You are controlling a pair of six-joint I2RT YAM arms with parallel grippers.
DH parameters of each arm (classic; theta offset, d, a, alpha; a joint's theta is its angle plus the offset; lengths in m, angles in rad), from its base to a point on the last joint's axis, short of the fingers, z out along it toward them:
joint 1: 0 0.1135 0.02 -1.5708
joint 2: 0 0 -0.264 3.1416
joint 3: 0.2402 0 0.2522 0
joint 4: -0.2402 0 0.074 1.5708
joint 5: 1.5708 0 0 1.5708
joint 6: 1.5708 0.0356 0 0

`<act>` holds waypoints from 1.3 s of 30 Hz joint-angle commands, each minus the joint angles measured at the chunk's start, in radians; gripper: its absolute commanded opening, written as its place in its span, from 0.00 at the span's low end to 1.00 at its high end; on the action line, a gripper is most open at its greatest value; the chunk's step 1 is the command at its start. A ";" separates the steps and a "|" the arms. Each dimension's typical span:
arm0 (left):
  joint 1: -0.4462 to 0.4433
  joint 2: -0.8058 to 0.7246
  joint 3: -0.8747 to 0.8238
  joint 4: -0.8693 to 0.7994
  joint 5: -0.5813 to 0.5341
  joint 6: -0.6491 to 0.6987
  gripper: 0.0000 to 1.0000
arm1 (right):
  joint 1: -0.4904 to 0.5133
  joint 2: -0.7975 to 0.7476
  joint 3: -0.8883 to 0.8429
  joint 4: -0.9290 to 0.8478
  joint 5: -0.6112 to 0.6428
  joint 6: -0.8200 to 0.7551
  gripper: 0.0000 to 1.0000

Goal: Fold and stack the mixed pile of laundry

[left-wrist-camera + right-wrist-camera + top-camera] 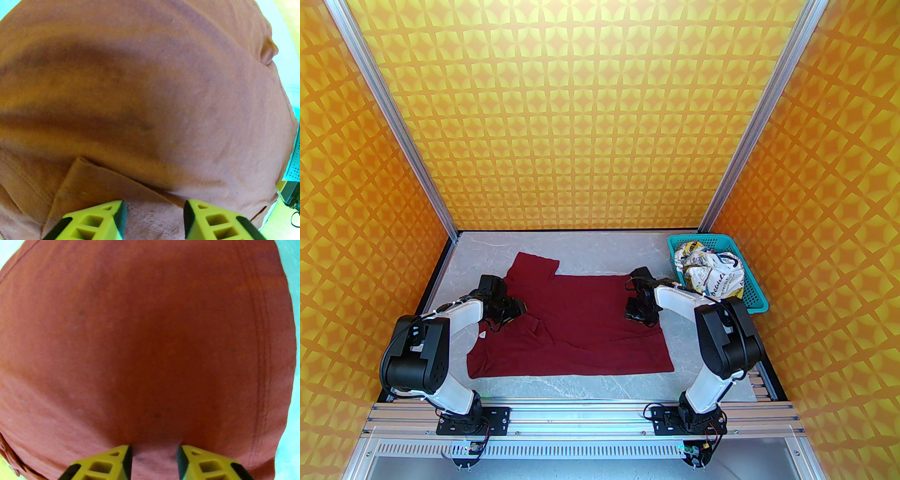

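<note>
While the grey marbled table (590, 389) carries the dark red T-shirt (590, 323) spread nearly flat (soft matte knit, stitched hems, one flap turned over at its left), the white printed garment (712, 276) lies crumpled in the perforated teal basket (755, 293) at far right. No fold is made, so folding both garments and stacking are left to do. The left gripper (153, 206) and right gripper (154, 449) stand with jaws parted, tips down on the red cloth.

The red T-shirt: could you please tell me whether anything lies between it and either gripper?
Nothing visible does: the left gripper and right gripper are both right at the bare T-shirt cloth.
</note>
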 commanded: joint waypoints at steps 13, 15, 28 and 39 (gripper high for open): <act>0.011 -0.167 -0.001 -0.186 -0.011 0.050 0.55 | 0.009 -0.184 -0.056 -0.129 0.038 0.034 0.40; 0.010 -0.133 0.058 -0.182 -0.004 0.062 0.55 | 0.005 -0.123 0.058 -0.167 0.075 -0.012 0.41; 0.006 0.335 0.548 -0.088 0.029 0.069 0.49 | -0.071 0.338 0.504 -0.182 0.094 -0.118 0.38; 0.049 0.527 0.606 0.042 -0.009 -0.080 0.45 | -0.071 0.598 0.820 -0.186 0.036 -0.148 0.38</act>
